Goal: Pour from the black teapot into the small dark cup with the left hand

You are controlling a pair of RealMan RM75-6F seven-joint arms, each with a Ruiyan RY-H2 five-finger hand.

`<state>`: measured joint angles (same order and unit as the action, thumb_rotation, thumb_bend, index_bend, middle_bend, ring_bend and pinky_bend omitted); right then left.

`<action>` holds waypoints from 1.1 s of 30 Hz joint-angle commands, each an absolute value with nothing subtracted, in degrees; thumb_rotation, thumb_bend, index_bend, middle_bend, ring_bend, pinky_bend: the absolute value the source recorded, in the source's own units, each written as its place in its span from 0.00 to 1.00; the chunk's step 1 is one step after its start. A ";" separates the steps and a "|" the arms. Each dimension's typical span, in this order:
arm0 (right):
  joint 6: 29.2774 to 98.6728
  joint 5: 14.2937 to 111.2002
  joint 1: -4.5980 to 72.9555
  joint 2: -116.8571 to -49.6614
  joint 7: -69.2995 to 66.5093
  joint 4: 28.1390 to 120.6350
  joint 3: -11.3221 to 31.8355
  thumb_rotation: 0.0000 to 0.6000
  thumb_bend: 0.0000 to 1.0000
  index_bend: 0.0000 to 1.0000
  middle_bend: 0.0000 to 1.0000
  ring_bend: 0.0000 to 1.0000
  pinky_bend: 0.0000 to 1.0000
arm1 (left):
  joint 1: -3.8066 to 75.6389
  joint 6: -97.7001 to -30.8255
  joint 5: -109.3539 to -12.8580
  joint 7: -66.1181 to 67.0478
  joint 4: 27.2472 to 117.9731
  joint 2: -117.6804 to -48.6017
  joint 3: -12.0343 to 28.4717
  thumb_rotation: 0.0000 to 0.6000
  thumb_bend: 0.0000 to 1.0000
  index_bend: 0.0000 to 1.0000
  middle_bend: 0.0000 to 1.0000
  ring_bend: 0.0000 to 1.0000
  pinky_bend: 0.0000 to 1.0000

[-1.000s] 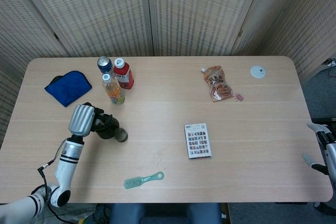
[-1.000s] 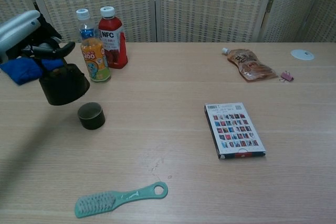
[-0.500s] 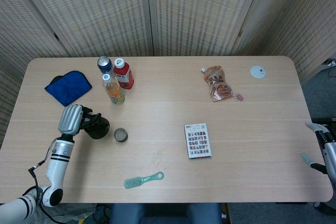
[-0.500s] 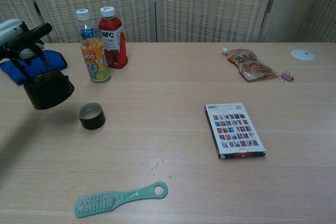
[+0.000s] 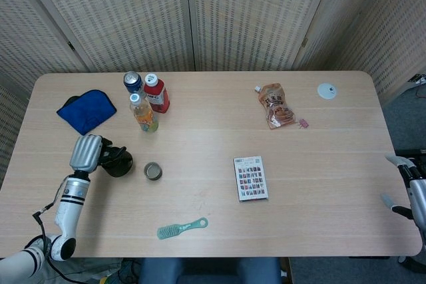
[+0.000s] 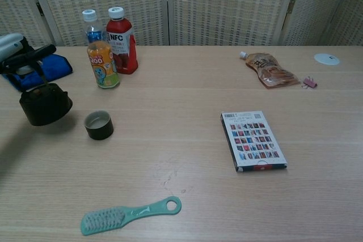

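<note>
pale wood table (image 5: 319, 157) before woven reed screens (image 5: 219, 18)

Black teapot (image 6: 45, 103) — mint-green brush (image 6: 129, 214)

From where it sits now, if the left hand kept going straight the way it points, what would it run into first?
The left hand points toward table centre while holding the black teapot. The small dark cup probably comes first, though depth is uncertain.
</note>
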<state>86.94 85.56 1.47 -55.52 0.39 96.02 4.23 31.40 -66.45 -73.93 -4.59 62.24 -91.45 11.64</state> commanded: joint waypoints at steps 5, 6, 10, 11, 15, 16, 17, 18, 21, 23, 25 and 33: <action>86.81 85.52 1.60 -55.60 0.36 95.91 4.24 1.00 0.16 0.20 0.25 0.20 0.31 | 31.59 -66.34 -75.41 -2.68 58.70 -92.96 10.16 0.00 0.10 1.00 1.00 0.91 0.52; 86.80 85.51 1.59 -55.60 0.35 95.90 4.23 1.00 0.16 0.20 0.25 0.20 0.31 | 31.63 -66.41 -75.71 -2.30 58.12 -93.18 9.92 0.00 0.10 1.00 1.00 0.90 0.52; 86.85 85.46 1.54 -55.62 0.28 95.84 4.19 1.00 0.16 0.20 0.25 0.20 0.31 | 31.65 -66.47 -76.62 -1.67 55.90 -94.29 9.08 0.00 0.10 0.99 1.00 0.90 0.51; 86.84 85.44 1.53 -55.63 0.26 95.82 4.17 1.00 0.16 0.20 0.25 0.20 0.31 | 31.65 -66.45 -76.79 -1.72 55.55 -94.47 8.95 0.00 0.10 0.99 1.00 0.89 0.51; 86.81 85.44 1.53 -55.64 0.22 95.79 4.13 1.00 0.16 0.20 0.25 0.20 0.31 | 31.69 -66.61 -77.57 -1.58 53.90 -95.25 8.42 0.00 0.10 0.98 1.00 0.88 0.51; 86.81 85.45 1.53 -55.65 0.22 95.80 4.12 1.00 0.16 0.20 0.25 0.20 0.31 | 31.69 -66.54 -77.63 -1.60 53.64 -95.42 8.36 0.00 0.10 0.98 1.00 0.88 0.51; 86.83 85.44 1.53 -55.66 0.23 95.79 4.13 1.00 0.16 0.20 0.25 0.20 0.31 | 31.67 -66.36 -77.64 -1.61 53.41 -95.61 8.27 0.00 0.10 0.98 1.00 0.88 0.51; 86.81 85.43 1.54 -55.67 0.24 95.78 4.12 1.00 0.16 0.20 0.25 0.20 0.31 | 31.66 -66.16 -77.61 -1.54 53.30 -95.72 8.20 0.00 0.10 0.98 1.00 0.88 0.51; 86.69 85.35 1.54 -55.73 0.25 95.72 4.07 1.00 0.16 0.20 0.25 0.20 0.31 | 31.63 -65.80 -77.63 -1.11 53.10 -95.98 8.01 0.00 0.10 0.97 1.00 0.87 0.51; 86.70 85.31 1.53 -55.71 0.29 95.72 4.07 1.00 0.16 0.20 0.25 0.20 0.31 | 31.57 -65.64 -77.60 -1.03 53.15 -96.08 7.98 0.00 0.10 0.96 0.99 0.86 0.51; 86.78 85.28 1.50 -55.68 0.31 95.75 4.10 1.00 0.16 0.20 0.25 0.20 0.31 | 31.53 -65.52 -77.50 -0.76 53.30 -96.09 8.01 0.00 0.10 0.94 0.97 0.84 0.51; 86.86 85.28 1.46 -55.66 0.26 95.78 4.07 1.00 0.16 0.20 0.25 0.20 0.31 | 31.07 -66.49 -77.49 0.08 55.63 -95.30 8.44 0.00 0.10 0.74 0.75 0.61 0.46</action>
